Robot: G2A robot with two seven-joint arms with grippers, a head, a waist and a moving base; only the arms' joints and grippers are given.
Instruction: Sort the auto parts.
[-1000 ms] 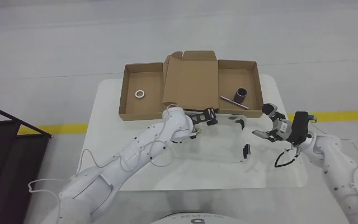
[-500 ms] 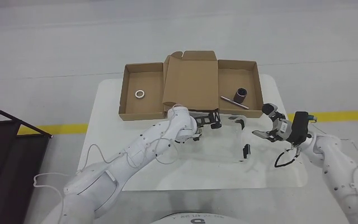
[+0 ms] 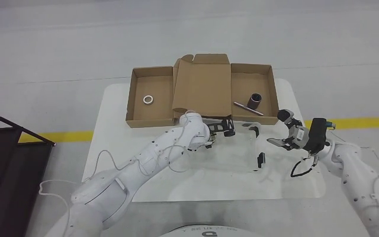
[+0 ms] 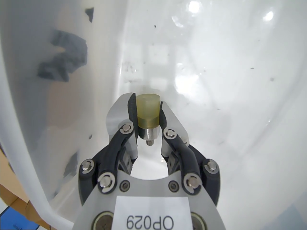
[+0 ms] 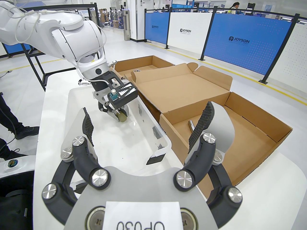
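- The left gripper (image 4: 146,102) is clamping a yellowish stud-ended rubber bumper (image 4: 148,115) between its pads, low inside the white tray (image 4: 14,96).
- The right gripper (image 5: 146,111) is hanging open at the tray's end.

My top camera is looking down on the table (image 3: 109,109) and cardboard box (image 3: 204,83). My left wrist camera is sitting near inside the white tray (image 4: 215,96); my right one is facing across it, both showing the yellow stud (image 4: 148,113) in my left gripper (image 4: 146,101)
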